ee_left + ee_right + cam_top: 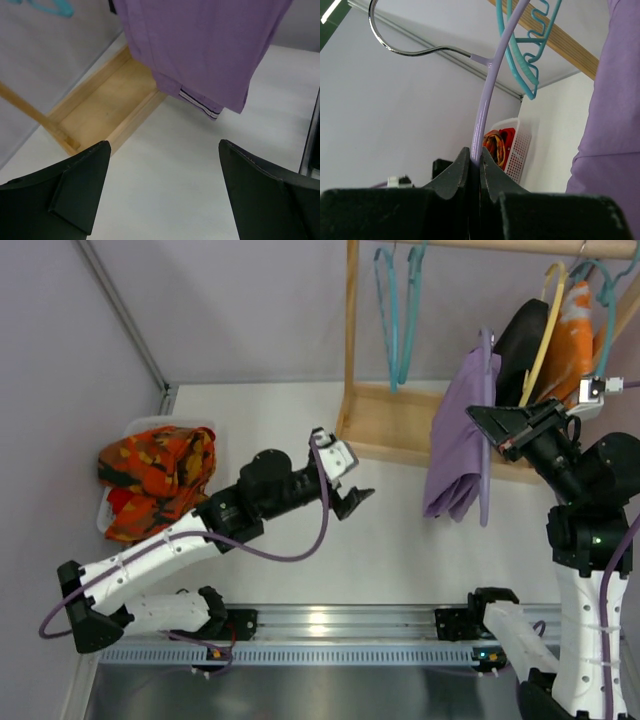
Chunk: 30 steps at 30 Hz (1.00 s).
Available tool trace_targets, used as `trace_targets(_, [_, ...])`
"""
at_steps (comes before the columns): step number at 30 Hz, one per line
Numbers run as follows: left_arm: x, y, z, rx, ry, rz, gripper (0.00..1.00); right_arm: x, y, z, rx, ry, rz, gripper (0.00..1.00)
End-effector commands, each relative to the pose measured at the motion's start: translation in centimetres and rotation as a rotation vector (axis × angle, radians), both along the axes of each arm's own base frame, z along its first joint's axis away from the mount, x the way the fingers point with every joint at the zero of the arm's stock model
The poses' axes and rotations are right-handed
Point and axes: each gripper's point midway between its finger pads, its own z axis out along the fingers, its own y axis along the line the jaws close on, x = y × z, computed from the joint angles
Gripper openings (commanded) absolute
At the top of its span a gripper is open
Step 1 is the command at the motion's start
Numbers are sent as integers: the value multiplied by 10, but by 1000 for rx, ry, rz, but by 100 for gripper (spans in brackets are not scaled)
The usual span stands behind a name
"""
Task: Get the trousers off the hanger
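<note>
Trousers [458, 435] hang draped over the hanger [485, 100], which the right gripper [475, 154] clamps by one thin arm; a pull from the wide-open left gripper [162, 160] could twist the hanger loose.

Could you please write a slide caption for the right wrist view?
Right fingers clamp the lavender hanger below its silver hook, purple trousers hanging beside.
</note>
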Motion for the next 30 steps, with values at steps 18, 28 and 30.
trace_targets(18, [-63, -151, 56, -372, -111, -80, 68, -39, -11, 50, 30, -121, -90, 0])
trace_targets(28, [-62, -178, 61, -397, -113, -96, 60, -47, -8, 50, 52, -122, -71, 0])
trace_targets(30, [-56, -180, 66, -401, -125, -64, 58, -48, -8, 51, 58, -125, -67, 0])
